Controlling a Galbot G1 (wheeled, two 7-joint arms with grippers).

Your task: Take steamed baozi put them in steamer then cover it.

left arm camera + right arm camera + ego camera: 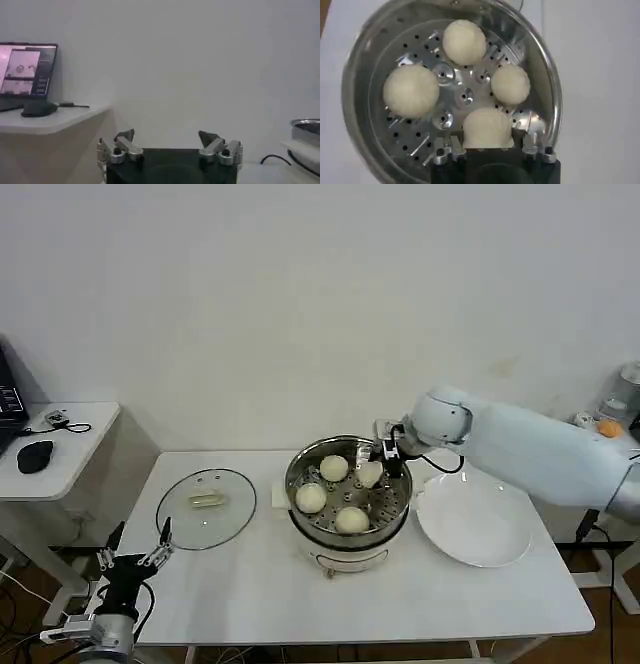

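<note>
Four baozi (pixel 465 41) in steamer (pixel 296 484); nearest sits between right gripper (pixel 487 150) jaws, clenched on it.

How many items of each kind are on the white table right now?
baozi: 4, all in the steamer, one between the right gripper fingers
steamer: 1
cover: 1
white plate: 1
Total: 7

Even, bright indoor light with soft shadows; glare on the steamer (pixel 365 55) rim (wrist views slightly soft).
</note>
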